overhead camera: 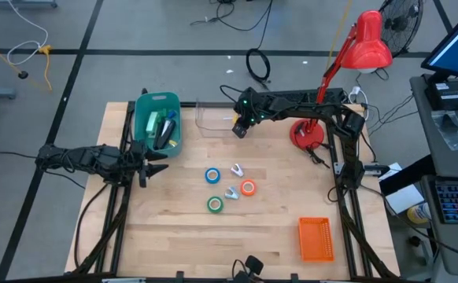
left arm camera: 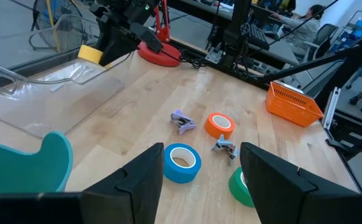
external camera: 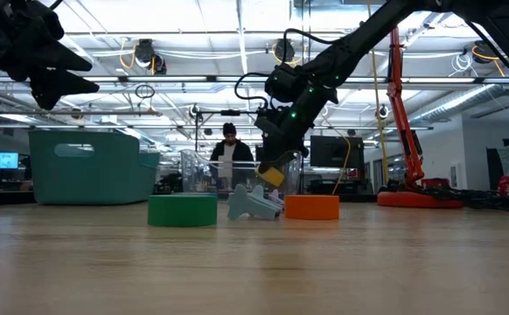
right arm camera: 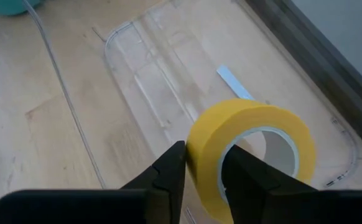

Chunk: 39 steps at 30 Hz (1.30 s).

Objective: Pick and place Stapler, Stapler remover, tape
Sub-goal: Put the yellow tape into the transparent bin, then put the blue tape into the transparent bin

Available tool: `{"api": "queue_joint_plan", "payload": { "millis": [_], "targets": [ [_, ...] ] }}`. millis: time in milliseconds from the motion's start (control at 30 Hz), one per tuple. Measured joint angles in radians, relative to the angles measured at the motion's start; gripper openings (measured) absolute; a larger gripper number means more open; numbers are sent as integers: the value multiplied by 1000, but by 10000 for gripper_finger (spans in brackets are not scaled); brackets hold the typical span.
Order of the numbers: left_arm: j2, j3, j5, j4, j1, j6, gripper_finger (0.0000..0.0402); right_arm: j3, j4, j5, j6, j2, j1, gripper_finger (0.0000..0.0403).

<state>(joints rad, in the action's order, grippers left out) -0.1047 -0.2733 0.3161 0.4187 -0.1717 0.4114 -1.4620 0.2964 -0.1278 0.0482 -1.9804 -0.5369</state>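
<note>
Right tool (right arm camera: 203, 168) is pinching the wall of the yellow tape roll (right arm camera: 249, 152) between its two dark fingers, one outside the ring and one inside it, and I am seeing it hanging over the clear plastic tray (overhead camera: 213, 116) at the upper middle of the high view. From the low view the right tool (external camera: 272, 171) is carrying that yellow roll (external camera: 270, 174) above the desk (overhead camera: 166, 228), off the surface, in front of the clear tray (external camera: 198, 171).

Left tool (overhead camera: 156, 163) is waiting at the left of the high view, just below the teal bin (overhead camera: 156, 122), with its fingers standing apart and nothing between them; its wrist camera is looking past those fingers (left arm camera: 140, 177) onto the rest of the tape.

I am reading the blue tape roll (overhead camera: 212, 176), the orange tape roll (overhead camera: 248, 188) and the green tape roll (overhead camera: 215, 204) lying flat on the desk near the centre of the high view, close together but apart. Two small staple removers are lying among them: a purplish one (overhead camera: 237, 169) and a grey one (overhead camera: 232, 193).

An orange basket (overhead camera: 316, 238) is sitting at the lower right of the high view, and a red desk lamp (overhead camera: 347, 71) is standing at the upper right.
</note>
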Motion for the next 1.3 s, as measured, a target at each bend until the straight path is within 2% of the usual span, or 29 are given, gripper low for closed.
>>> {"api": "queue_joint_plan", "payload": {
  "millis": [133, 400, 600, 733, 967, 1167, 1300],
  "targets": [
    [0, 0, 0, 0, 0, 0, 216, 0, 0, 1, -1, 0, 0, 103],
    [0, 0, 0, 0, 0, 0, 216, 0, -4, 3, -6, 0, 0, 151],
    [0, 0, 0, 0, 0, 0, 216, 1, -27, 0, -12, 24, 0, 164],
    [0, 0, 0, 0, 0, 0, 216, 0, -48, -9, -18, 110, 9, 161],
    [0, 0, -1, 0, 0, 2, 216, -2, 7, -138, -6, 298, 113, 155],
    [0, 0, -1, -3, 0, 14, 216, -1, 207, -136, -48, 397, 254, 155],
    [0, 0, -1, -5, 0, 47, 216, -1, 330, -67, 34, 463, 307, 152]
  ]
}}
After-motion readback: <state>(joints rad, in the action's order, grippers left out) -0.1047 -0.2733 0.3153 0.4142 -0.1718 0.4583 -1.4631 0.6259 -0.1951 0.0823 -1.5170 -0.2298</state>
